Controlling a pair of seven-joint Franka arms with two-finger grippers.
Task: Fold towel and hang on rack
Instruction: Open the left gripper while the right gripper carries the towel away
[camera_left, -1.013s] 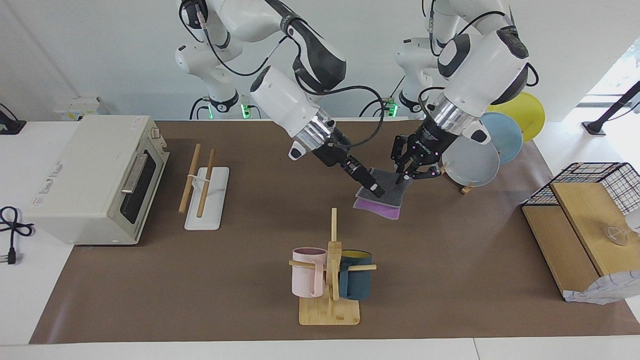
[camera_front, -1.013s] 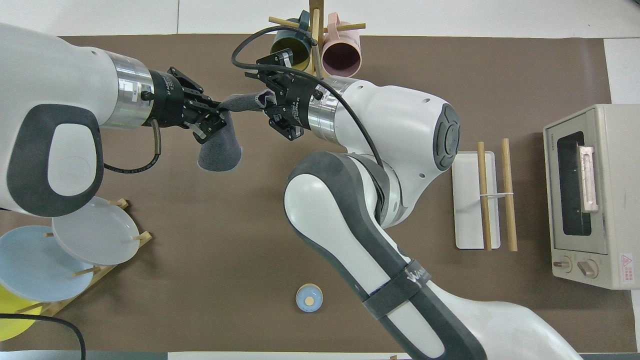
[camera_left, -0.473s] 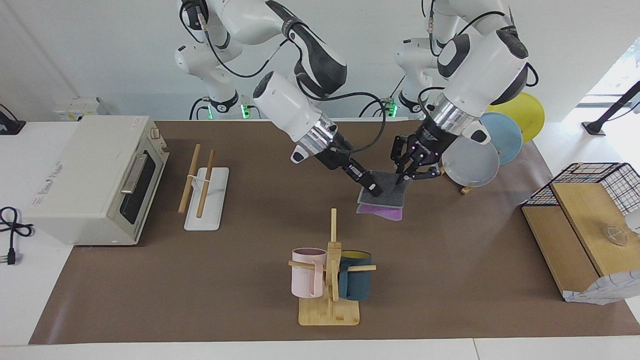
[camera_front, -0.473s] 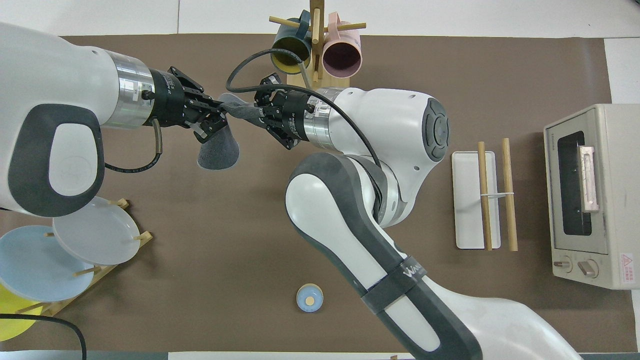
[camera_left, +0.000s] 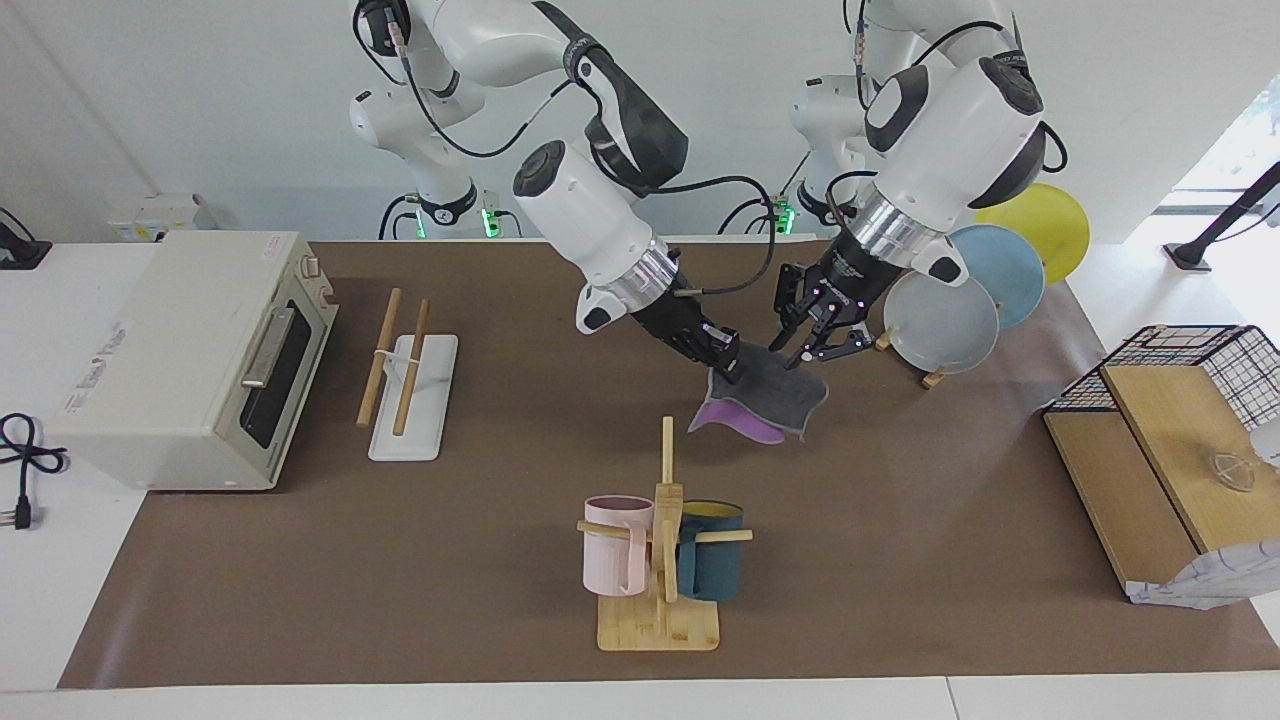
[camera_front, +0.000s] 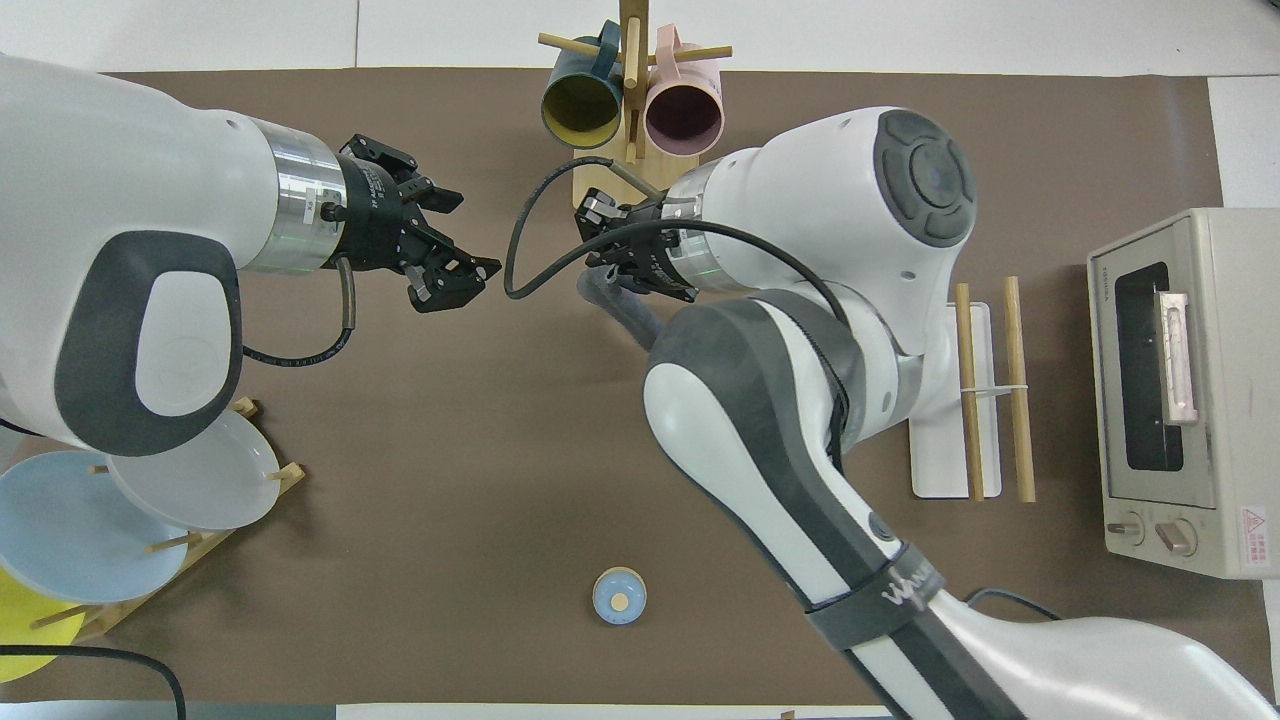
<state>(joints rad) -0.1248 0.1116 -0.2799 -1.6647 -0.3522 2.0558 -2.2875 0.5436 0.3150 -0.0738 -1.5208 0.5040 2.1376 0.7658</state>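
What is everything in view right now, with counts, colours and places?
Thin square cloth towel: one, purple and dark grey, hanging from the right pincer over the mat.
Two-rod wooden rack: one, light wood on white base, in front of the oven.
Boxy toaster oven: one, cream, right arm's end.
Wooden mug tree: one, holding a pink mug and a dark teal mug, farthest from the robots.
Round plates on a wooden stand: three, grey, blue, yellow, left arm's end.
Wire-and-wood basket: one, black and light wood, left arm's end.
Small round disc: one, pale blue, near the robots.
Table mat: one, brown.
Right pincer: shut on the towel.
Left pincer: open, empty, over the mat.
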